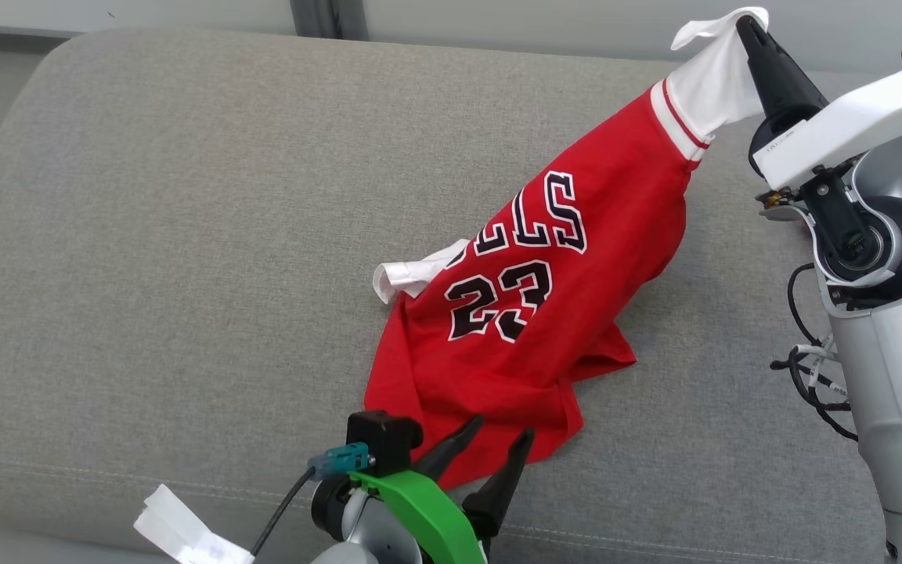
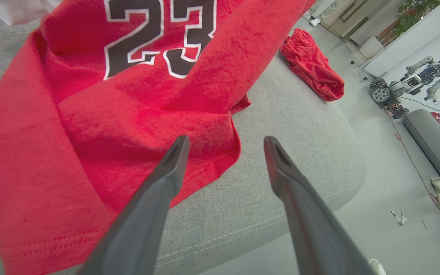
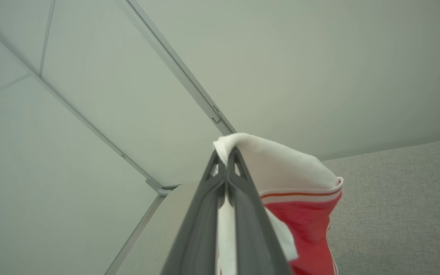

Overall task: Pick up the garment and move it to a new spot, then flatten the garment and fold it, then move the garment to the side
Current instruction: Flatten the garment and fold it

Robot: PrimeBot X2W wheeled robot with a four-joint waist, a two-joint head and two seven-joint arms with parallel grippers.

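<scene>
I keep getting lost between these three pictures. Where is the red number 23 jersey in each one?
Head view: the jersey drapes from the centre up to the top right, its white sleeve pinched by the right gripper.
Left wrist view: the jersey covers the upper left, by the open left gripper.
Right wrist view: the jersey hangs at bottom centre-right from the right gripper.
Shared landmark: the grey cushion beneath it.

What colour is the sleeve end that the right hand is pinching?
The sleeve is white, clearest in the right wrist view.
</scene>
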